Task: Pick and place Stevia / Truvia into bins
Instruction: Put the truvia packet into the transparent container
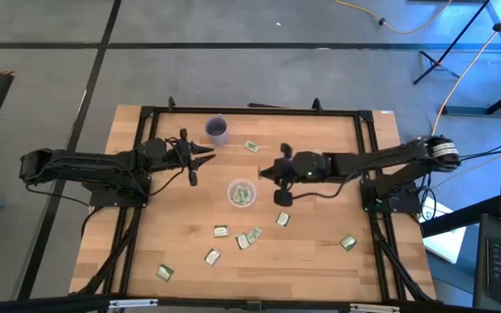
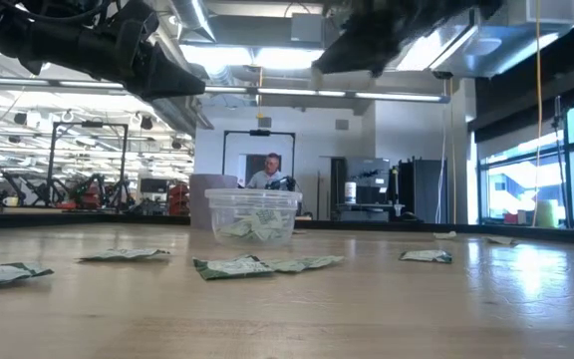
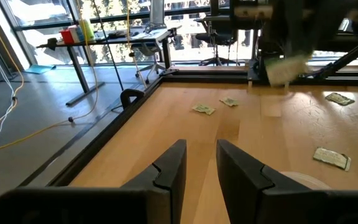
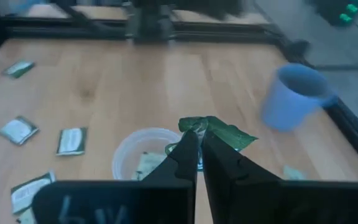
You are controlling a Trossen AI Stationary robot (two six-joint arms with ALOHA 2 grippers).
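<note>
Right gripper (image 4: 199, 138) pinched on a green sachet (image 4: 219, 130), held above the table just beside the clear cup (image 1: 242, 193), which already has sachets in it. Left gripper (image 3: 199, 158) narrowly open, empty, waiting near the purple cup (image 1: 217, 130). More sachets (image 1: 233, 236) loose on the table (image 1: 320, 261).

Overhead looks down; low level; wrists close; all share table (image 1: 320, 235).

The pale wooden tabletop (image 1: 311, 243) shows a smooth, faintly glossy grain and sits in a matt black metal frame (image 1: 250, 111). The small round clear plastic cup (image 2: 253, 215) is thin and see-through, with crumpled green-and-white paper sachets (image 2: 254, 225) showing through its wall. The opaque purple plastic cup (image 4: 293, 98) looks smooth and matt. A creased green paper sachet (image 4: 219, 130) is pinched between the right gripper (image 4: 199, 142)'s matt black fingers.
</note>
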